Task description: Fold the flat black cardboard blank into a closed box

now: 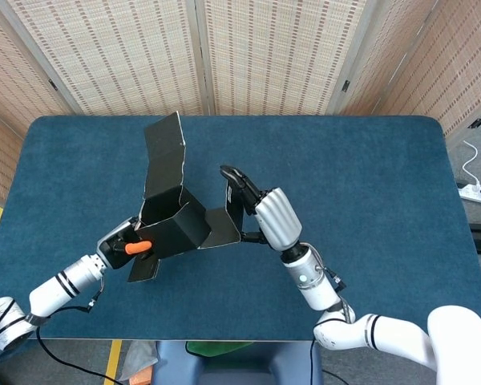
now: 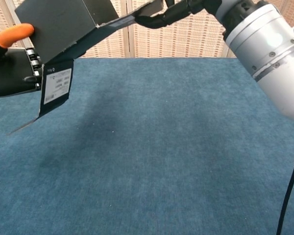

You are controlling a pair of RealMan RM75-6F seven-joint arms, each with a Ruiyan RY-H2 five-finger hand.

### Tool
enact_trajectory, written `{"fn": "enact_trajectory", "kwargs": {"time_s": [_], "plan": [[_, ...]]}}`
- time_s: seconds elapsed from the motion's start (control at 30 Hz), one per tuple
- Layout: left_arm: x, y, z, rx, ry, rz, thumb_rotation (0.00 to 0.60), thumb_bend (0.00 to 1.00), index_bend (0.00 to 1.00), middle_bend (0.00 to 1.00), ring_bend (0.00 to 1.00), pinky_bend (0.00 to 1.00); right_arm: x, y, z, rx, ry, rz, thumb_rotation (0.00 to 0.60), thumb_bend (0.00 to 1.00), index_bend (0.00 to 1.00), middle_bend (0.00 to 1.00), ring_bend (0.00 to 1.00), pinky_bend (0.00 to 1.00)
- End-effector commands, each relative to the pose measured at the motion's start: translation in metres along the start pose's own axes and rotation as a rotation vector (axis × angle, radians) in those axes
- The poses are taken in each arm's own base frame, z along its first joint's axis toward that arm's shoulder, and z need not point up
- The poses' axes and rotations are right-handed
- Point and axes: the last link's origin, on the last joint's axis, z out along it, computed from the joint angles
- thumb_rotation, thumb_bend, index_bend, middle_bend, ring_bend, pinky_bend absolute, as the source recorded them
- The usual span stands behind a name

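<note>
The black cardboard blank (image 1: 175,227) is partly folded into an open box shape and held above the blue table (image 1: 369,160). My left hand (image 1: 122,245) grips its lower left corner, with the orange thumb tip (image 1: 139,247) pressed on the outside wall. One tall flap (image 1: 163,156) stands up at the back. A side flap (image 1: 224,227) reaches right, its end turned up. My right hand (image 1: 266,213) is spread against that end, fingers (image 1: 239,180) touching it. In the chest view the box (image 2: 56,23) is at the top left, a labelled flap (image 2: 57,84) hangs down, and the right hand (image 2: 264,46) reaches in from the right.
Woven screens (image 1: 264,48) stand behind the table. A white power strip (image 1: 474,192) lies on the floor off the right edge. The table's near edge runs just below my forearms.
</note>
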Motion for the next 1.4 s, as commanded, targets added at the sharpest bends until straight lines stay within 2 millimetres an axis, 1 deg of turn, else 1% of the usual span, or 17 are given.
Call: {"fn": "enact_trajectory", "kwargs": {"time_s": [0.03,0.17,0.47,0.67,0.73,0.9,1.1,1.2,1.4], "plan": [[0.003,-0.007,0.002,0.018,0.003,0.077,0.6,0.17,0.3,0.29,0.61,0.83,-0.001,-0.006,0.003,0.02,-0.011,-0.01,0.6,0.09,0.0,0.12,0.7,1.0],[0.003,-0.01,0.005,0.034,0.004,0.13,0.6,0.16,0.3,0.29,0.61,0.83,-0.003,-0.011,0.004,0.048,-0.028,-0.043,0.6,0.09,0.0,0.12,0.71,1.0],[0.006,-0.013,0.006,0.056,0.02,0.264,0.6,0.16,0.3,0.29,0.61,0.83,-0.005,-0.015,0.005,0.091,-0.064,-0.129,0.6,0.06,0.0,0.12,0.71,1.0],[0.008,-0.014,0.009,0.068,0.046,0.358,0.6,0.16,0.31,0.29,0.61,0.83,-0.004,-0.017,0.006,0.109,-0.077,-0.182,0.6,0.01,0.0,0.08,0.71,1.0],[0.007,-0.014,0.01,0.073,0.051,0.391,0.6,0.16,0.31,0.29,0.61,0.83,-0.003,-0.017,0.008,0.116,-0.07,-0.2,0.6,0.0,0.0,0.07,0.71,1.0],[0.005,-0.016,0.011,0.077,0.064,0.387,0.6,0.16,0.32,0.29,0.61,0.83,0.0,-0.014,0.011,0.111,-0.056,-0.215,0.6,0.0,0.0,0.07,0.71,1.0],[0.008,-0.016,0.011,0.085,0.076,0.433,0.6,0.16,0.33,0.31,0.61,0.83,0.001,-0.007,0.011,0.105,-0.054,-0.237,0.6,0.0,0.0,0.07,0.71,1.0],[0.008,-0.015,0.012,0.094,0.078,0.49,0.6,0.16,0.33,0.31,0.61,0.83,0.001,-0.007,0.012,0.114,-0.057,-0.245,0.6,0.0,0.0,0.08,0.71,1.0],[0.01,-0.011,0.016,0.127,0.111,0.688,0.6,0.16,0.35,0.33,0.61,0.83,-0.001,-0.01,0.012,0.151,-0.08,-0.292,0.6,0.0,0.0,0.1,0.71,1.0]]}}
